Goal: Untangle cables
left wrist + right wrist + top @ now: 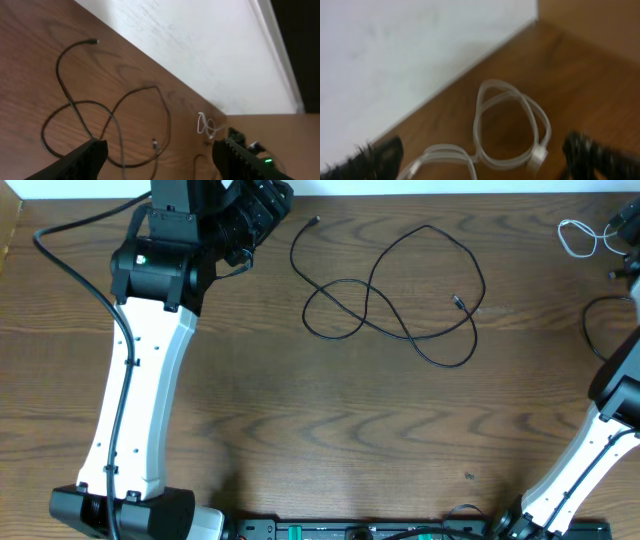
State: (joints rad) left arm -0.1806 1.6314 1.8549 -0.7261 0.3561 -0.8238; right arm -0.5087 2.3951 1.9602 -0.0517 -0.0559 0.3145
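- Bench (340,440): a dark wood-grain top. A white surface (200,45) runs along its far edge.
- Black cable (372,298): you will find it on the far half of the bench, about midway between the left and right edges. It lies flat in loose loops that cross one another. One plug end points toward the far edge and the other rests inside the rightmost loop. Neither gripper touches it.
- White cable (479,120): your second cord sits in the far right corner. It is gathered in small loops, well apart from the black cable.
- Left gripper (160,150): it is near the far edge, left of the black cable. Your wrist camera shows its fingers (90,155) spread wide with nothing between them, so it is open and empty.
- Right gripper (482,150): it is over the far right corner. Its fingers (590,152) stand wide apart on either side of the white cable's loops, which lie on the wood. The view is blurred, but the jaws are parted and clamp nothing.
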